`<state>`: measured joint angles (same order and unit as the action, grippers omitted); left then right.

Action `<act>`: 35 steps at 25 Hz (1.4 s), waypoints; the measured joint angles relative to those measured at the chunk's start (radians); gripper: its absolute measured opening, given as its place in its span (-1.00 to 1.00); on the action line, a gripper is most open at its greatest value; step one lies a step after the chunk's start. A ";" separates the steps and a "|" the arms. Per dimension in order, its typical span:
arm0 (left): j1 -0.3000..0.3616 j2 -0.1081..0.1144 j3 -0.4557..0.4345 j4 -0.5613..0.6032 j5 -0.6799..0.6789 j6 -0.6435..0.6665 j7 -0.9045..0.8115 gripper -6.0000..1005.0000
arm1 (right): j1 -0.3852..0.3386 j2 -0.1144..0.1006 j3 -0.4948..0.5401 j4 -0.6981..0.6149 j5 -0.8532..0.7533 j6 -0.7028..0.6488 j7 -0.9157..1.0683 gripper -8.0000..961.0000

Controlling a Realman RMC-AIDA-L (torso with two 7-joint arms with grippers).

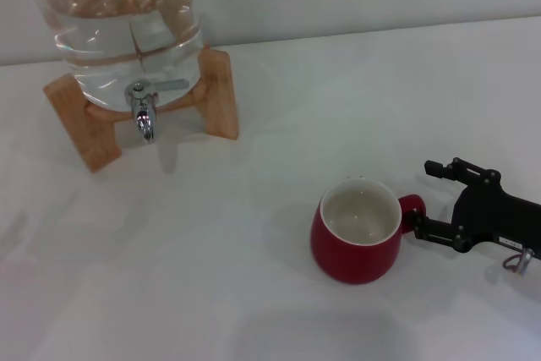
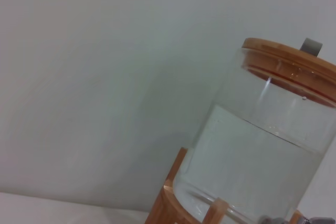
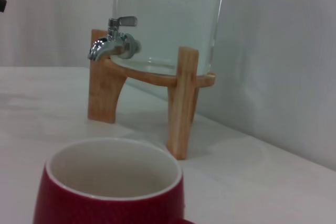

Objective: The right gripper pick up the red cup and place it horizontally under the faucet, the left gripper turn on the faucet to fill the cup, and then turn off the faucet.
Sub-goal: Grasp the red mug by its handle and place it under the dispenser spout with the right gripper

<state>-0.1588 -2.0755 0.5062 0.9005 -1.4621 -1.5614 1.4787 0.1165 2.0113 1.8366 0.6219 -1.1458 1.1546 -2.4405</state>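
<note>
1. Squat dark red ceramic mug (image 1: 357, 232) stands upright at lower centre-right, empty, well apart from the shiny chrome tap (image 1: 145, 107) at upper left.
2. Black two-fingered right gripper (image 1: 427, 198), fingers spread, straddles the handle; nothing lifted yet.
3. Filling and shutting off all remain; left gripper unseen.

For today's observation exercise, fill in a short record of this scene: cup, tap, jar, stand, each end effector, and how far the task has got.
cup: red cup upright on the table, empty, handle toward the right end effector
tap: faucet on the jar, no water running, nothing under it
jar: clear jar, holds water, wooden lid
stand: wooden stand under the jar
right end effector: at the cup's handle, fingers open either side of it
left end effector: not in view
task stage: cup not yet lifted
</note>
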 joint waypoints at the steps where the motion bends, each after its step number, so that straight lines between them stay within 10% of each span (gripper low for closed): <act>1: 0.001 0.000 0.000 0.000 0.000 0.000 0.000 0.76 | -0.001 0.000 0.000 0.000 0.000 0.005 0.001 0.55; 35: 0.001 0.003 0.000 0.000 -0.006 0.005 0.002 0.76 | 0.000 0.001 -0.043 -0.001 0.012 0.047 -0.026 -0.02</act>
<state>-0.1580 -2.0726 0.5063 0.9003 -1.4681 -1.5568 1.4803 0.1169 2.0119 1.7932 0.6207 -1.1338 1.2014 -2.4660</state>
